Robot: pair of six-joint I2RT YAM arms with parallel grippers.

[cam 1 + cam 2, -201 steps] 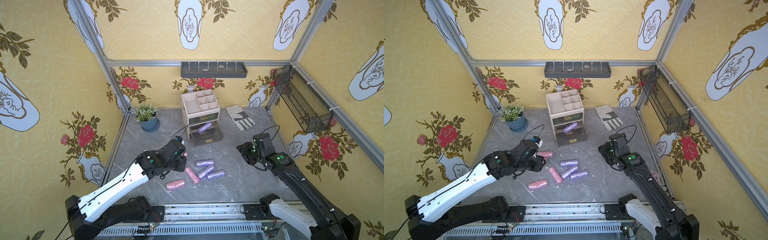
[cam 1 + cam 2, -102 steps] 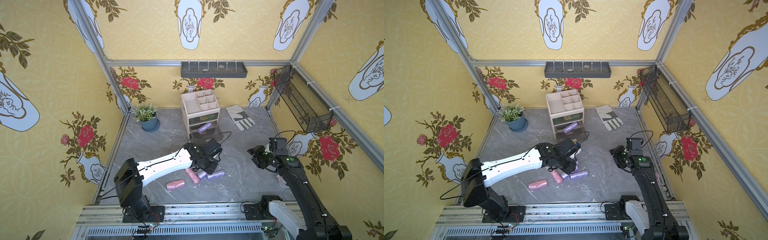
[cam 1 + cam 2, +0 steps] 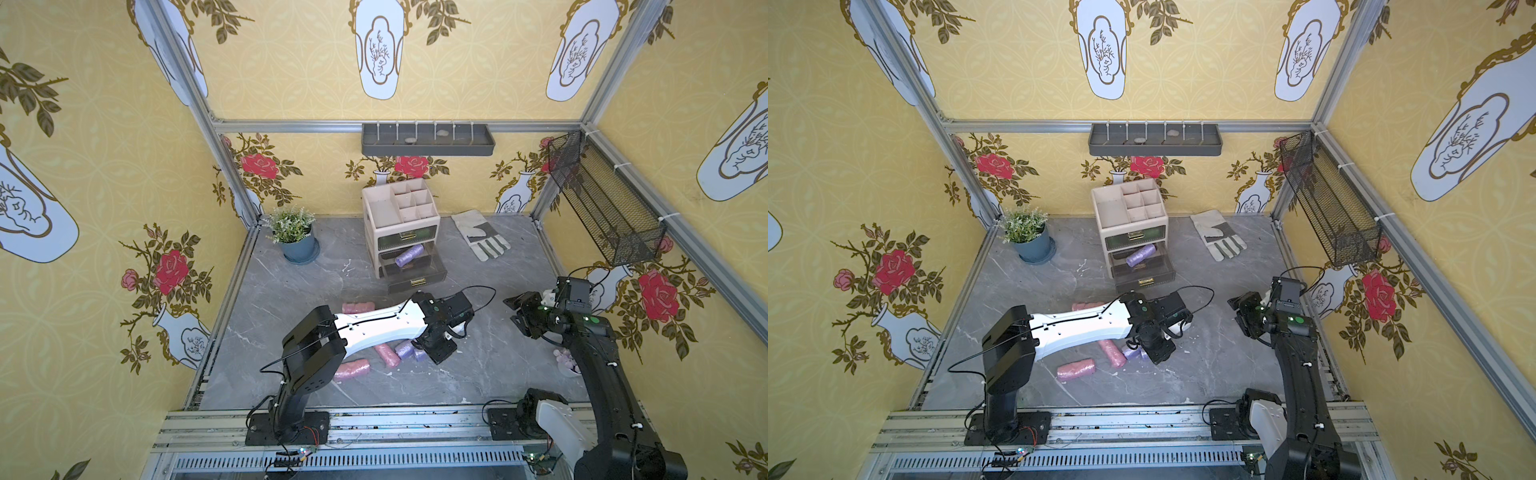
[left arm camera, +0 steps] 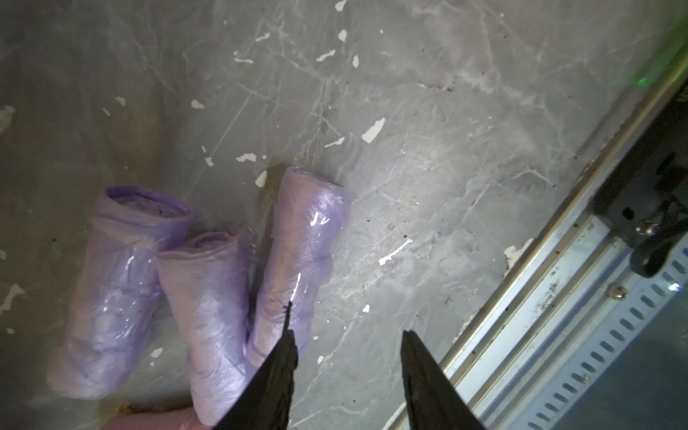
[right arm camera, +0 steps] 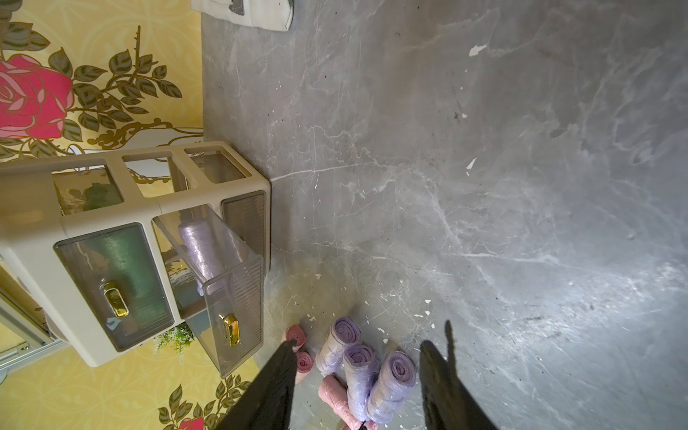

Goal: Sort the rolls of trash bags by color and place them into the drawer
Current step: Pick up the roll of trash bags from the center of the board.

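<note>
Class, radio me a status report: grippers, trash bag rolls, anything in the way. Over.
Left gripper open, empty, low over three purple rolls. Right gripper open, empty, aloft. One purple roll in open middle drawer. Pink roll lies against the cluster.

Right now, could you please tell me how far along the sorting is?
Done: green shows through the shut top drawer; one purple roll lies in the open drawer. In hand: nothing yet; the left end effector is open beside three purple rolls on the table. Left: those three and at least three pink rolls.
</note>
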